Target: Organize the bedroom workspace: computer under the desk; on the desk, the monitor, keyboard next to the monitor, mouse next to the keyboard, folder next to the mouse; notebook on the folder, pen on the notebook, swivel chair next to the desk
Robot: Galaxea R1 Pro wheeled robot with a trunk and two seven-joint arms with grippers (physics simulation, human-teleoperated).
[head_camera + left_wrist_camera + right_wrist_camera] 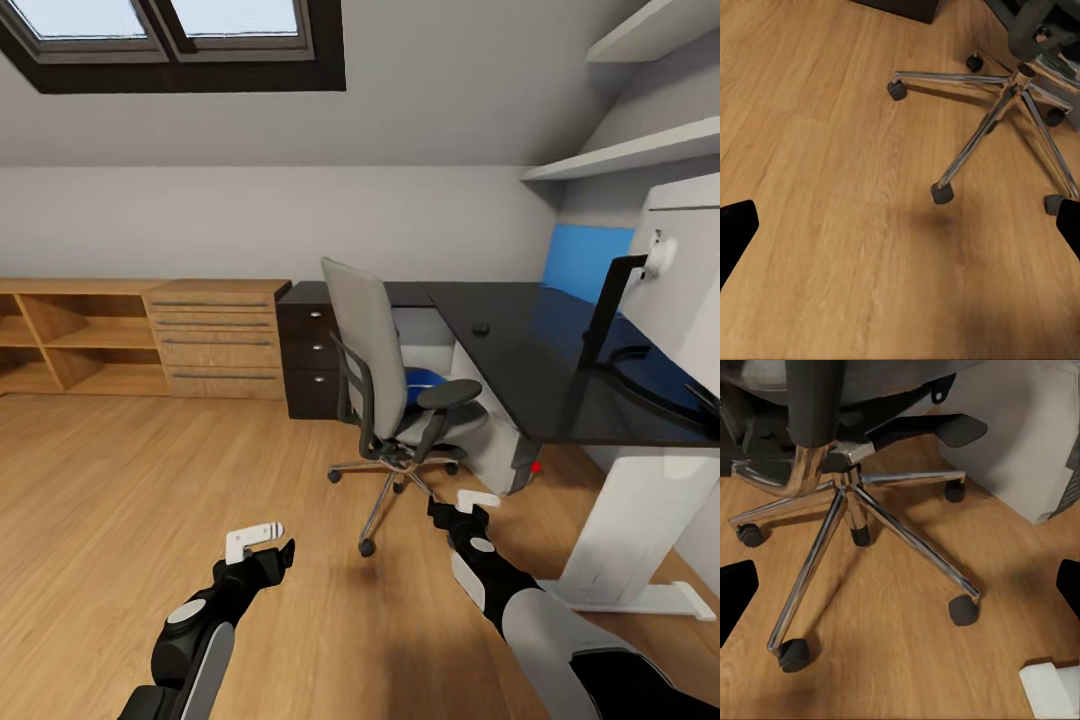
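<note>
The grey swivel chair [372, 360] stands on the wood floor just left of the black desk [520, 370]. The blue folder [420, 384] lies on its seat. The monitor [690, 300] is on the desk at the right, white back toward me. A small dark lump [481, 327] on the desktop looks like the mouse. Under the desk is a pale tower with a red light [515, 455], apparently the computer. My left gripper [280, 550] and right gripper [445, 510] hang open and empty over the floor before the chair's chrome base [1012, 97] [847, 487]. Keyboard, notebook and pen are out of view.
A black drawer unit [310, 350] stands behind the chair, with low light-wood shelving [140, 335] along the wall to its left. The desk's white leg and long foot [640, 590] [1050, 690] sit close to my right arm. Open wood floor lies to the left.
</note>
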